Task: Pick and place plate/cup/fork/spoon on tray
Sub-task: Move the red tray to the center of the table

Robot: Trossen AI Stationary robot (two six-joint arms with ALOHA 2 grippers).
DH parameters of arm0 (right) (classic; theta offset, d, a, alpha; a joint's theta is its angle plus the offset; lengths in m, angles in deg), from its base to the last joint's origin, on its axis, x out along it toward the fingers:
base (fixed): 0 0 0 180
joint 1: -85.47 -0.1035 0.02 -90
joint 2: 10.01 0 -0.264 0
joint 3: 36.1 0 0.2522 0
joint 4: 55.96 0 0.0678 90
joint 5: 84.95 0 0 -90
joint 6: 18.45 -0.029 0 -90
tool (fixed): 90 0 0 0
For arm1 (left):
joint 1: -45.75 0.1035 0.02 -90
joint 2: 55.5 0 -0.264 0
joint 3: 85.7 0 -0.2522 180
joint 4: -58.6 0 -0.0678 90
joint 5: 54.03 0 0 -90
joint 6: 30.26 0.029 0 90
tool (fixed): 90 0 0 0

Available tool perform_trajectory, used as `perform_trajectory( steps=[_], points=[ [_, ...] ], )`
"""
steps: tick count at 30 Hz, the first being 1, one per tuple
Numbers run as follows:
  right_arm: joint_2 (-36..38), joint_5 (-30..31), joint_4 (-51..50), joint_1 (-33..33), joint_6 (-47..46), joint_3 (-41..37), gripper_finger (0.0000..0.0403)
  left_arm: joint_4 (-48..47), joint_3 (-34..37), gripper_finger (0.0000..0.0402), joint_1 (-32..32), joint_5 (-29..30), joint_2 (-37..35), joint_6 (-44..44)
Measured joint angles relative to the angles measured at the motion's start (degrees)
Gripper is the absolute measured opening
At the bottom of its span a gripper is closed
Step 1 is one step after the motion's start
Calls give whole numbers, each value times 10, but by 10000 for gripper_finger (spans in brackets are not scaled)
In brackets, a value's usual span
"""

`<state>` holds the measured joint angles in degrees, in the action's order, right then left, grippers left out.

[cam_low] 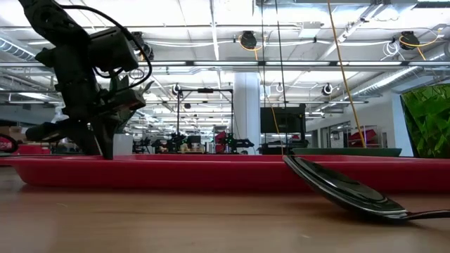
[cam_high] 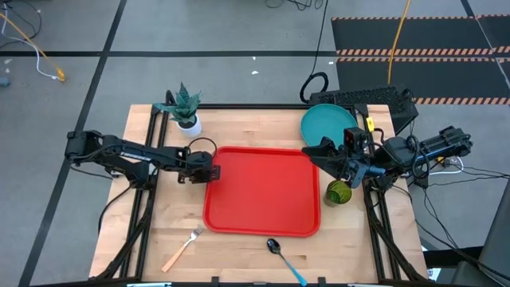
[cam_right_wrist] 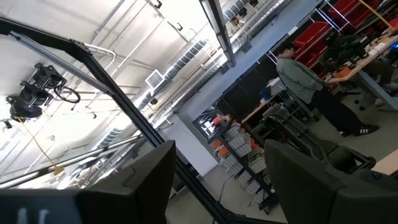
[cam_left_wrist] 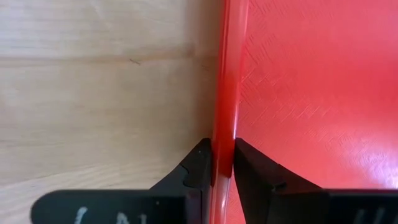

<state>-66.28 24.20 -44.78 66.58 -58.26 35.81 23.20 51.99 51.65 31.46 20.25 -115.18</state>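
While the left tool point(cam_left_wrist: 222, 163) pinched the left rim of the large red rectangular plastic tray point(cam_high: 263, 191) at the counter's point(cam_high: 159, 231) centre, the right tool point(cam_high: 317, 150), fingers spread and holding nothing, hung near the round teal plate point(cam_high: 323, 121) by the tray's far-right corner.

tray point(cam_high: 263, 191) red, mid-table | plate point(cam_high: 327, 123), cup point(cam_high: 339, 193) right | fork point(cam_high: 182, 247), spoon point(cam_high: 284, 259) front

Red tray point(cam_high: 263, 191), teal plate point(cam_high: 325, 123), olive-green cup point(cam_high: 339, 193), orange-handled fork point(cam_high: 182, 248), blue-handled spoon point(cam_high: 285, 260), pale wood table point(cam_high: 171, 215).
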Motion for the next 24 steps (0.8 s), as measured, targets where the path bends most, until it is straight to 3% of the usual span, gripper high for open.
perform_trajectory(
  steps=[24],
  points=[
    [0,-29,0,0,-15,0,239,-37,0,61,10,21,-5,-11]
  ],
)
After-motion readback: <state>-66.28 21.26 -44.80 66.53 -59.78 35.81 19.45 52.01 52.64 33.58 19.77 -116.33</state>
